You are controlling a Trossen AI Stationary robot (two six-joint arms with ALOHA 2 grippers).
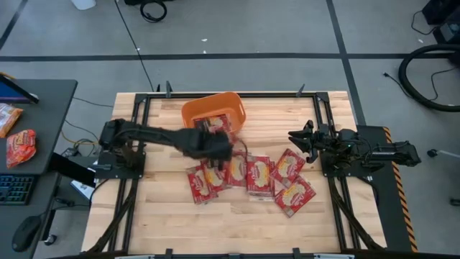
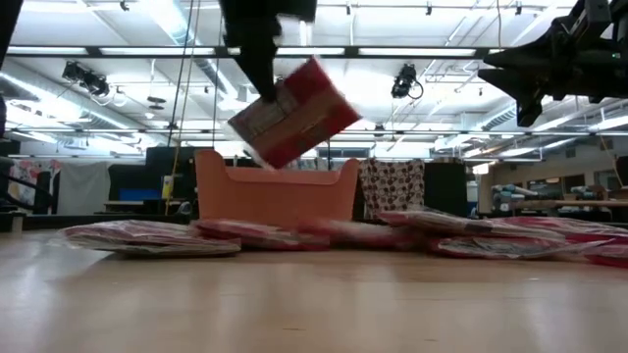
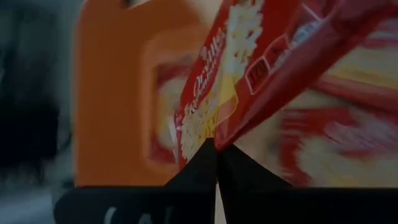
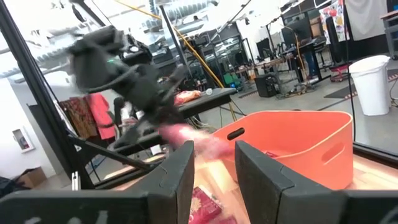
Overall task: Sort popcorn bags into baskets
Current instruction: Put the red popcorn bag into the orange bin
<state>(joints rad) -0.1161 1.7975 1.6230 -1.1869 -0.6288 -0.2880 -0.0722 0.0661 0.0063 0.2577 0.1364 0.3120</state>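
My left gripper (image 1: 218, 146) is shut on one red popcorn bag (image 2: 294, 113), held in the air just near-side of the orange basket (image 1: 213, 114). In the left wrist view the bag (image 3: 261, 68) fills the frame above the fingertips, with the basket (image 3: 112, 93) behind it. A red packet shows inside the basket (image 4: 270, 154). Several more popcorn bags (image 1: 248, 176) lie flat on the table in a loose row. My right gripper (image 1: 296, 138) waits open, raised over the table's right side, facing the basket (image 4: 292, 146). My left gripper pinches the popcorn bag between its two fingers at an edge of the packet (image 3: 214, 134). The fingers (image 2: 257, 69) come from above, pointing down. The bag hangs below them, tilted and lifted clear of the table and of the other packets.
The packets on the table spread from below the basket toward the right side (image 1: 295, 194). Bare wood (image 1: 215, 223) lies along the near edge. Black frame rails (image 1: 133, 144) run along both sides. A side desk at the left carries other packets (image 1: 20, 147).
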